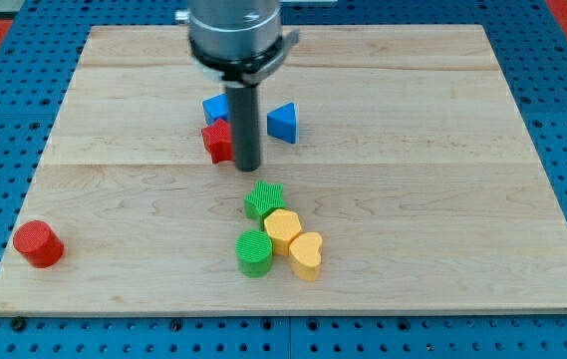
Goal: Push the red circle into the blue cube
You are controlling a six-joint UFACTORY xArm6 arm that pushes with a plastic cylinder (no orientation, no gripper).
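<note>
The red circle (37, 243) lies near the board's bottom-left corner. The blue cube (214, 108) sits at the upper middle, partly hidden behind my rod. A red star-like block (217, 140) touches the cube's lower side. My tip (248, 166) rests on the board just right of the red block and below the cube, far to the right of and above the red circle.
A blue triangle (282, 122) sits right of the rod. Below the tip is a cluster: a green block (263, 200), a yellow block (282, 228), a green cylinder (254, 251) and a yellow heart (306, 254). The wooden board (442, 199) lies on a blue pegboard.
</note>
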